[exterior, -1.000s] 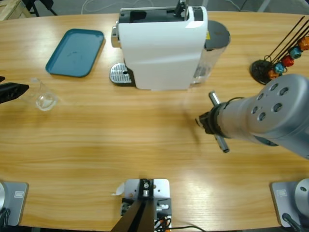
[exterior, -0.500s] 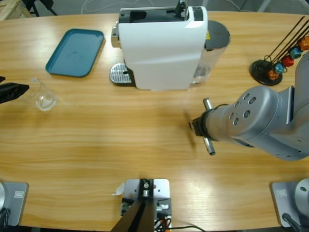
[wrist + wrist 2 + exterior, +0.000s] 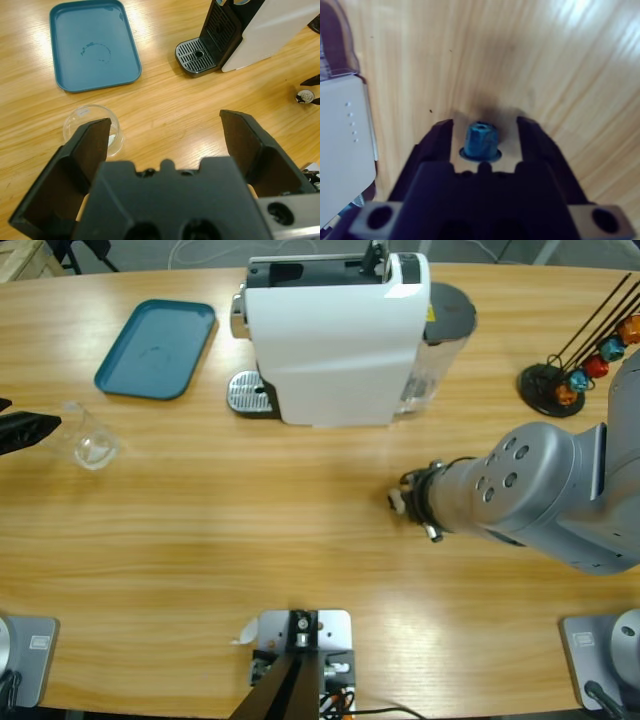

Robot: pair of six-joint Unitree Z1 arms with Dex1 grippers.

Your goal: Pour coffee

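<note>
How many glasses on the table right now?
1. The clear glass stands near the table's left end, near the teal tray, just ahead of the left gripper. Another could hide behind the coffee machine.

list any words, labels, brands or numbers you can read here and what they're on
None can be read.
Yellow sticker on the coffee machine, by its water tank: too small to read.
White tag at the table's near edge: no print shows.

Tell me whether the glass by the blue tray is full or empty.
Empty: the glass tumbler stands upright on the table, clear right through, with no brown liquid visible in it.
</note>
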